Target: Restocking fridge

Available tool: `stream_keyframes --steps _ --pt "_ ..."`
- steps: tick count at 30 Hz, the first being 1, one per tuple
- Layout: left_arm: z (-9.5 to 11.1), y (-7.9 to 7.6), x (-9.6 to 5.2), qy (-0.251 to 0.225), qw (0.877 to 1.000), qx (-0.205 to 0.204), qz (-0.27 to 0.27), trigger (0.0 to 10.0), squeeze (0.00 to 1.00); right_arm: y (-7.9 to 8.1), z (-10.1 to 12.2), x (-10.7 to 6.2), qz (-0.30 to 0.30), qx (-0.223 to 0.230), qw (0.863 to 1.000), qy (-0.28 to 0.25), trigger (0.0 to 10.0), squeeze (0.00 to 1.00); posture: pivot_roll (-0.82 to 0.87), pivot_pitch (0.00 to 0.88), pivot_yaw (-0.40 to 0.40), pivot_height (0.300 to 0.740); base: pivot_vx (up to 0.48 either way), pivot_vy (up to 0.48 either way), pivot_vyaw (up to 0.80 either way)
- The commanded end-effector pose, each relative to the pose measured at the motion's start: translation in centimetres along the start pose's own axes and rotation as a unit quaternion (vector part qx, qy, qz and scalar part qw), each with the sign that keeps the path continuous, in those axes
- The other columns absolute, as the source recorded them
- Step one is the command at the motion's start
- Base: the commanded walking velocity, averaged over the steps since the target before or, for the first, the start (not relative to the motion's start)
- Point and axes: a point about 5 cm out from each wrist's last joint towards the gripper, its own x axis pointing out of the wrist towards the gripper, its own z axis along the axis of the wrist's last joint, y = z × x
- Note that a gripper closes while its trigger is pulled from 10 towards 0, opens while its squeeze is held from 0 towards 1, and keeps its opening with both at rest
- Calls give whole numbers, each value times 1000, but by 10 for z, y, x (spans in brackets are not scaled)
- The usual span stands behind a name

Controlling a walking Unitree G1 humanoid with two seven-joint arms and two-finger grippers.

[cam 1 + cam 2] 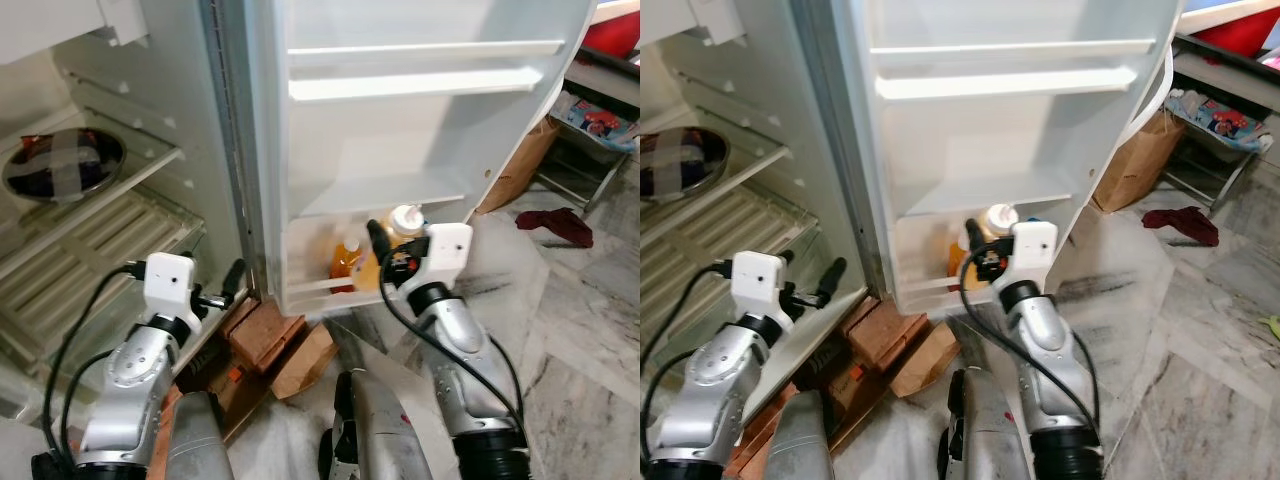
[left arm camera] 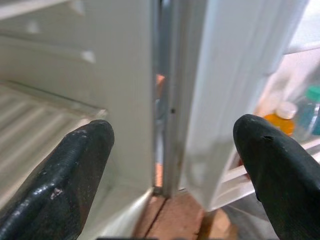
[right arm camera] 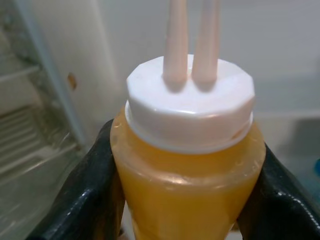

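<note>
Two orange bottles at the fridge door's bottom shelf, one of them in the right gripper.

Centre frame in the left eye view, the right gripper has its fingers closed on both sides of a sauce bottle with a white twin-nozzle cap, held at the lowest door shelf of the open fridge door. Just left of it, a second orange bottle stands in that shelf. At lower left, the left gripper hovers near the door hinge, fingers spread wide and empty. A dark covered bowl sits on a fridge shelf at upper left. Cardboard boxes lie on the floor below the door.
</note>
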Motion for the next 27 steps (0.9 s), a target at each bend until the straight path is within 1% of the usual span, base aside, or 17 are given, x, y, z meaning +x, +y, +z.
stream_keyframes --steps 1,3,5,7,8,10,14,16,19,21,22,25,27 --pt "-1 5 -3 7 1000 10 19 10000 0 -3 -8 1 1 15 1000 21 10000 0 31 111 -82 610 0 0 0" --pt "-2 10 -4 11 999 15 39 10000 0 -2 -14 4 11 23 999 38 10000 0 41 122 -84 610 0 0 0" --pt "-4 15 -6 19 998 23 58 10000 0 -2 -15 10 20 28 998 43 10000 0 46 132 -84 610 0 0 0" --pt "-7 20 -14 27 996 30 79 10000 0 0 -14 19 43 20 998 50 10000 0 52 158 -82 610 0 0 0" --pt "-7 20 -14 27 996 30 79 10000 0 0 -14 19 43 20 998 50 10000 0 52 158 -82 610 0 0 0" --pt "-9 21 -19 36 996 34 80 10000 0 0 -16 24 54 21 997 59 10000 0 56 172 -79 596 0 0 0" --pt "-10 20 -27 41 995 36 82 10000 0 1 -17 27 69 10 996 60 10000 0 68 203 -76 571 0 0 0" --pt "-9 22 -32 47 995 34 86 10000 0 7 -20 35 95 0 993 71 10000 0 78 229 -76 551 0 0 0" --pt "-7 23 -34 47 994 36 88 10000 0 9 -21 40 112 -10 991 73 10000 0 83 239 -76 532 0 0 0" --pt "-5 23 -37 46 994 37 89 10000 0 11 -21 40 119 -13 990 72 10000 0 90 252 -76 524 0 0 0" --pt "-3 26 -38 46 994 39 93 10000 0 9 -21 44 116 -13 990 73 10000 0 94 260 -75 524 0 0 0" --pt "0 28 -41 43 993 43 99 10000 0 8 -16 49 121 -30 990 58 10000 0 99 270 -72 524 0 0 0" --pt "1 29 -42 42 993 45 100 10000 0 8 -14 51 119 -31 991 56 10000 0 98 274 -69 524 0 0 0"
